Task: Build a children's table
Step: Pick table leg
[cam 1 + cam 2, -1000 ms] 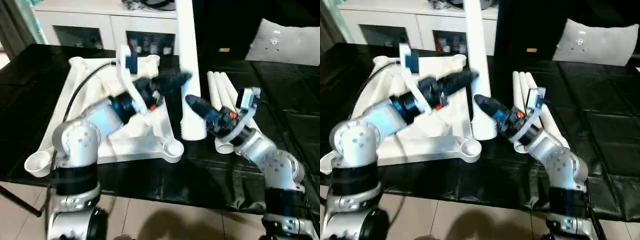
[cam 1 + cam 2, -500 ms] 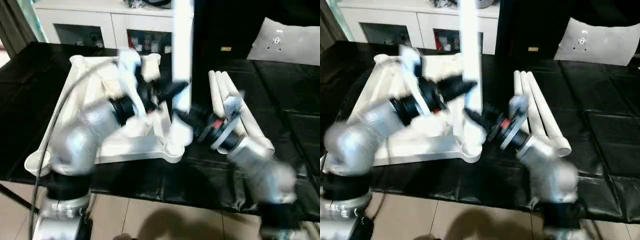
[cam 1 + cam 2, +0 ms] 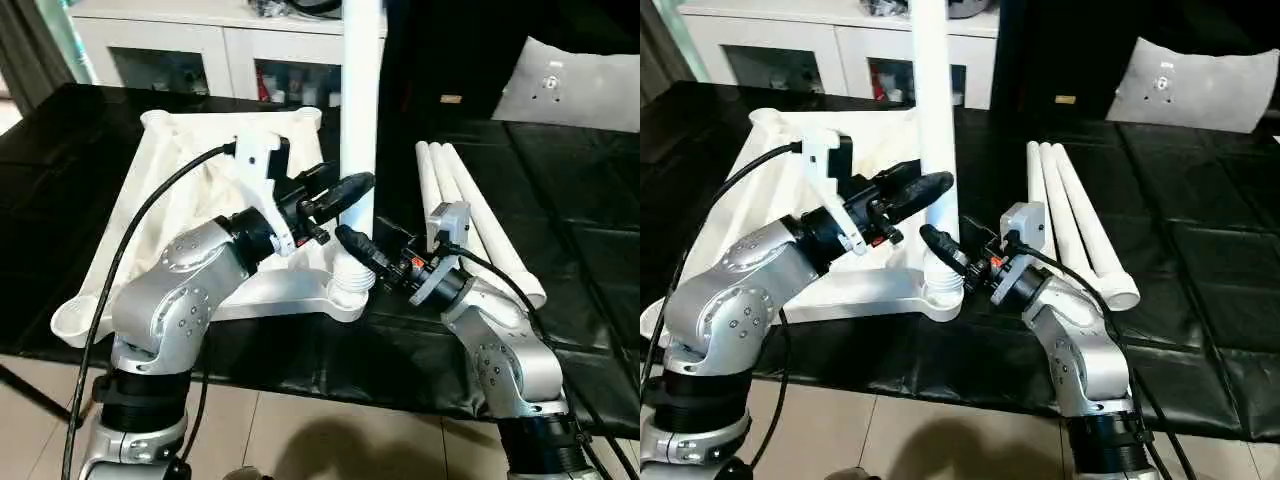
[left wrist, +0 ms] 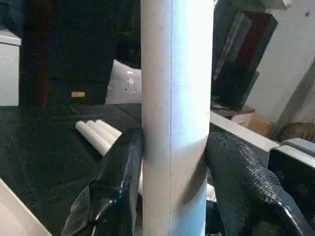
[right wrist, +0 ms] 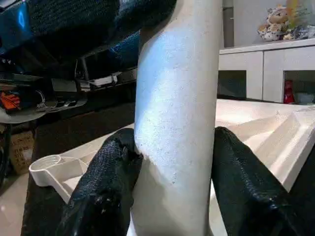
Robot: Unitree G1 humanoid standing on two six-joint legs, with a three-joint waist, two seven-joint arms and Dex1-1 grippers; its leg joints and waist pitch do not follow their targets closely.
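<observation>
At the desk's (image 3: 560, 180) near edge, an upright leg (image 3: 358, 110) stands in the upturned tabletop's (image 3: 170, 200) corner socket (image 3: 347, 290), the left claw (image 3: 352, 187) and right claw (image 3: 350, 243) both gripping it; three legs (image 3: 470, 210) lie just beside.

The upright leg (image 3: 360, 110) has moved from above the black table surface beside the tabletop (image 3: 150, 200) onto its near right corner socket (image 3: 348, 290), both grippers following.

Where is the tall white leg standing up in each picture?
Left eye view: the upright leg rises centre, foot at the tabletop's near corner socket.
Right eye view: left of centre.
Left wrist view: centre, between black fingers.
Right wrist view: centre, between black fingers.
Shared landmark: the three spare legs lying together.
</observation>
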